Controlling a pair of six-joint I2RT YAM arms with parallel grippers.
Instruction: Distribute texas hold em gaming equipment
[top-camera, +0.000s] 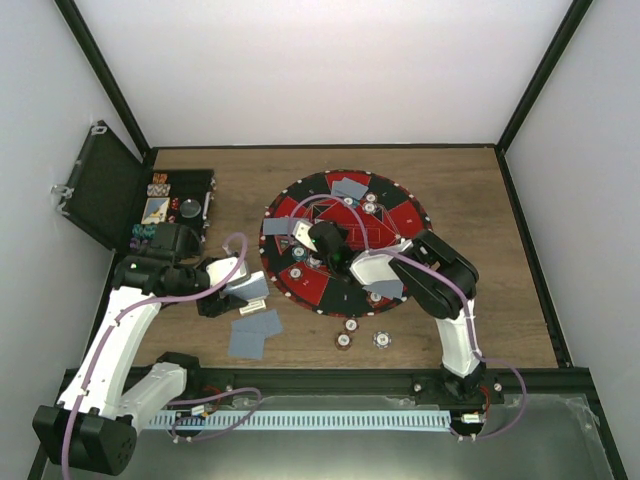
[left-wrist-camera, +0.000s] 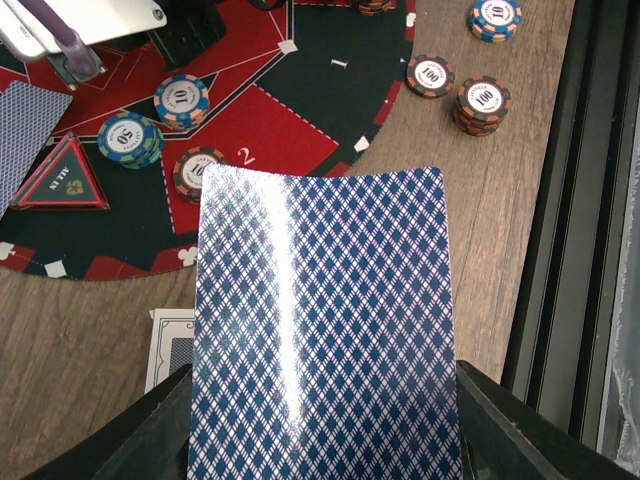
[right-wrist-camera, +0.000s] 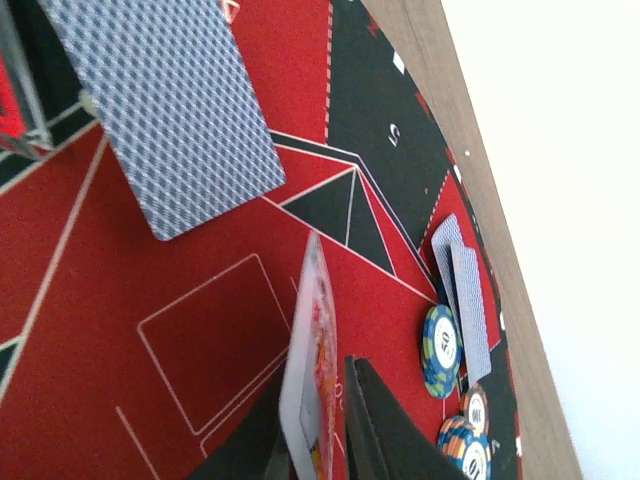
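Note:
My left gripper (left-wrist-camera: 325, 440) is shut on playing cards with a blue diamond back (left-wrist-camera: 325, 330), held flat over the wood by the round mat's (top-camera: 312, 292) near-left rim; in the top view the gripper (top-camera: 245, 285) hangs there. My right gripper (right-wrist-camera: 335, 420) is low over the mat's red middle. A card (right-wrist-camera: 312, 360) stands on edge between its fingers, against the left one, with a thin gap to the right finger (right-wrist-camera: 370, 425). A face-down card (right-wrist-camera: 165, 110) lies just ahead. Chips (left-wrist-camera: 182, 100) sit on the mat, and more chips (top-camera: 343, 341) lie on the wood.
Two face-down cards (top-camera: 255, 333) lie on the wood near my left gripper. The black case (top-camera: 110, 190) stands open at the left with its tray (top-camera: 185, 205) beside it. Card pairs (right-wrist-camera: 462, 300) and a 50 chip (right-wrist-camera: 441, 350) sit near the mat's rim. A triangular marker (left-wrist-camera: 62, 178) rests on the mat.

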